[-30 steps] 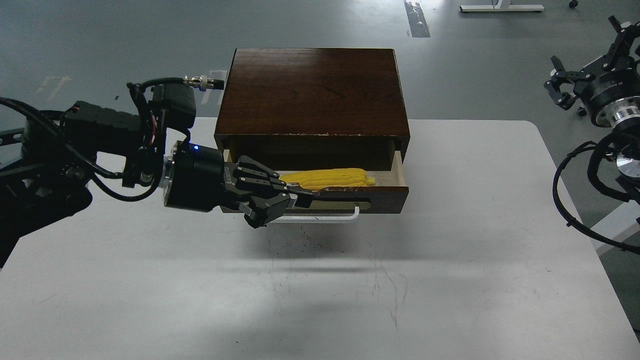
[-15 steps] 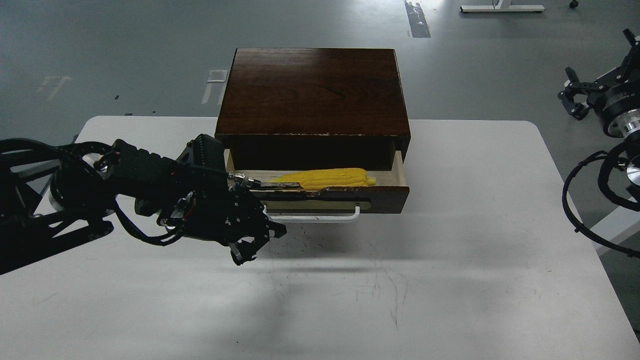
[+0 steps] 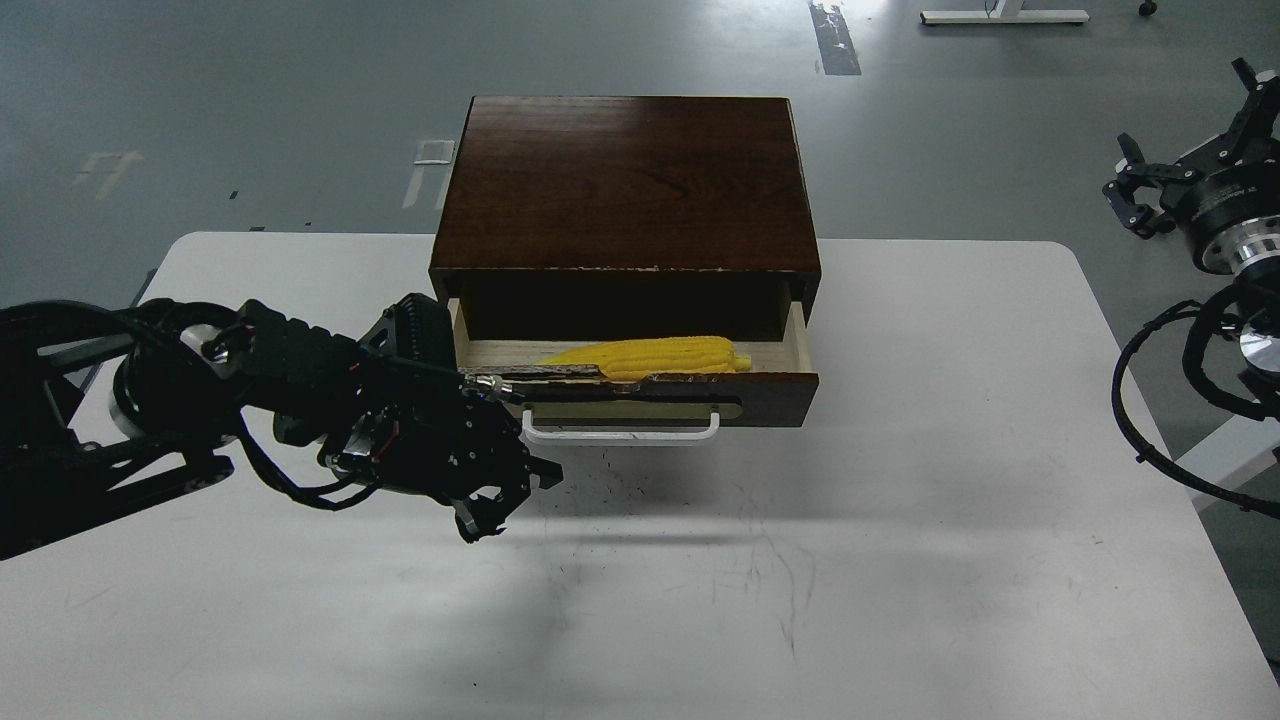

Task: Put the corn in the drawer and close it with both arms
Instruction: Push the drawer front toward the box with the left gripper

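Note:
The yellow corn (image 3: 648, 355) lies lengthwise inside the open drawer (image 3: 770, 398) of the dark brown wood box, its tip pointing left. The drawer's white bar handle (image 3: 620, 433) shows below the front. My left gripper (image 3: 500, 500) hangs over the table just left of and below the handle, empty, its fingers spread and pointing down. My right gripper (image 3: 1150, 195) is far off beyond the table's right edge, fingers spread, holding nothing.
The dark wood box (image 3: 625, 180) stands at the table's far middle. The white table (image 3: 900, 550) carries scuff marks and dark crumbs in front of the drawer. Black cables (image 3: 1150, 400) hang from the right arm past the table's right edge.
My left gripper has pulled back from above the drawer's front and dropped down-left beside the handle. The corn stays in the drawer. The right gripper shifted slightly.

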